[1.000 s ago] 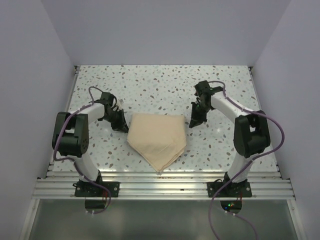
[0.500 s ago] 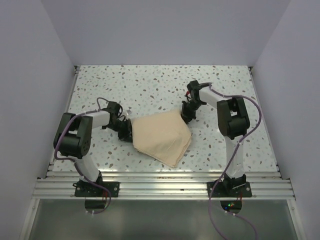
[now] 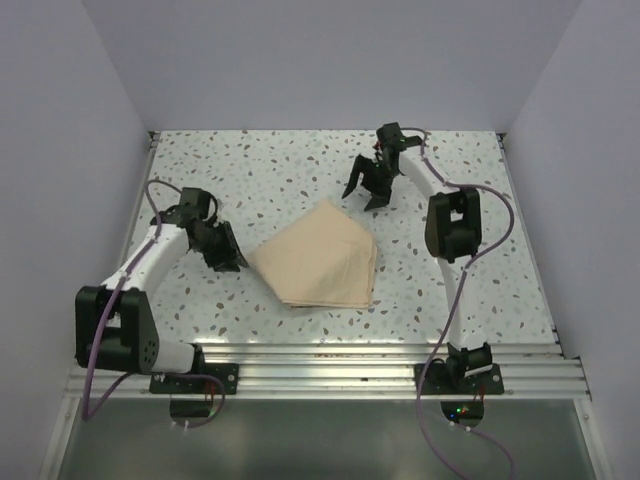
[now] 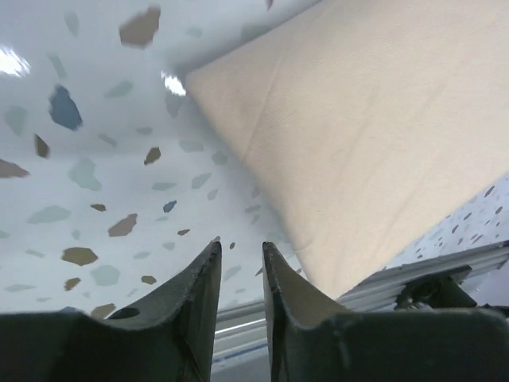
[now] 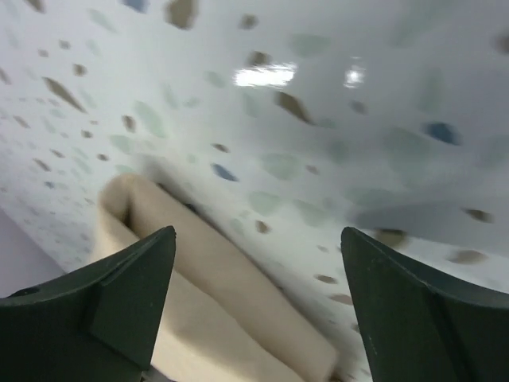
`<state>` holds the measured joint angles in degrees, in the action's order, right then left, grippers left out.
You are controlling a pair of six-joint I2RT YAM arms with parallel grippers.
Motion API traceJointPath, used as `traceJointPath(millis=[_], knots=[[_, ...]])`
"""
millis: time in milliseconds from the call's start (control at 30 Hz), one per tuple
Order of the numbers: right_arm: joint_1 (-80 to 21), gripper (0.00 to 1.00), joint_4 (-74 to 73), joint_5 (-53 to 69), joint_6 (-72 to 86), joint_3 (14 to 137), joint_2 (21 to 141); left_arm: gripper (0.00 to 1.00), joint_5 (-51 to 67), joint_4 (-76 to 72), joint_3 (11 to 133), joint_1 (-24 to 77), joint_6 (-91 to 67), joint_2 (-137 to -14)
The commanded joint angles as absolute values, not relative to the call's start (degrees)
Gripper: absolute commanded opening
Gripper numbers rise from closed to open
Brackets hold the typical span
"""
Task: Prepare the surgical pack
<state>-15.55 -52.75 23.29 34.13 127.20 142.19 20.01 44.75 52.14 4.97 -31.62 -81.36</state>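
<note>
- Your tan bundle (image 3: 318,262) lies folded flat on the speckled tabletop (image 3: 280,160).
- Your left gripper (image 4: 240,251) sits just beside the bundle's left corner, fingers a little apart, holding nothing.
- Your right gripper (image 3: 364,194) hangs beyond the bundle's far corner, fingers spread wide, empty.

The left gripper (image 4: 241,248) rises from the bottom edge. Its two dark fingers (image 4: 195,310) are parted by a narrow gap with nothing between them, only speckled tabletop (image 4: 95,183) showing through. A tan folded bundle (image 4: 374,135) fills the upper right and lies flat on the tabletop. One corner points toward the upper left, and its near edge runs diagonally down to the right. The fingertips stand just beside that edge, not on it. Past the bundle's lower corner are a ribbed metal rail (image 4: 477,263) and a dark fitting (image 4: 433,290) — both at the lower right.
</note>
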Motion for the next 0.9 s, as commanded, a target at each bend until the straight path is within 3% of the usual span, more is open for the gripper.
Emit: traceJointPath(millis=[0,33,133,400,500,533,567,867], knots=[[-10.9,0.92,-59.41,15.39,30.86,120.7,131.53,0.34,14.77,47.21,60.53,6.05,-26.47,-75.42],[-10.2,0.99,-59.76,15.12,29.89,115.71,129.57,0.39,15.11,45.81,61.34,7.98,-23.58,-75.67],[-10.11,0.99,-58.81,14.76,27.51,104.36,120.44,0.43,16.35,39.75,62.93,17.11,-20.05,-76.99],[-10.19,0.99,-53.96,19.07,29.35,77.64,96.26,0.47,3.0,36.21,67.32,38.54,-14.24,-83.58],[-10.2,0.99,-54.05,19.69,30.32,72.97,89.66,0.5,-1.73,36.12,67.68,45.41,-13.36,-85.34],[-10.11,0.99,-53.7,19.86,30.58,71.99,86.6,0.6,-3.76,35.95,67.59,47.09,-13.19,-86.04],[-10.11,0.99,-53.61,19.69,30.93,71.03,85.18,0.64,-8.22,35.95,67.41,48.76,-13.01,-86.57],[-10.11,0.99,-54.23,22.14,30.32,65.39,76.91,0.69,-23.81,41.92,70.22,60.2,-14.77,-94.92]])
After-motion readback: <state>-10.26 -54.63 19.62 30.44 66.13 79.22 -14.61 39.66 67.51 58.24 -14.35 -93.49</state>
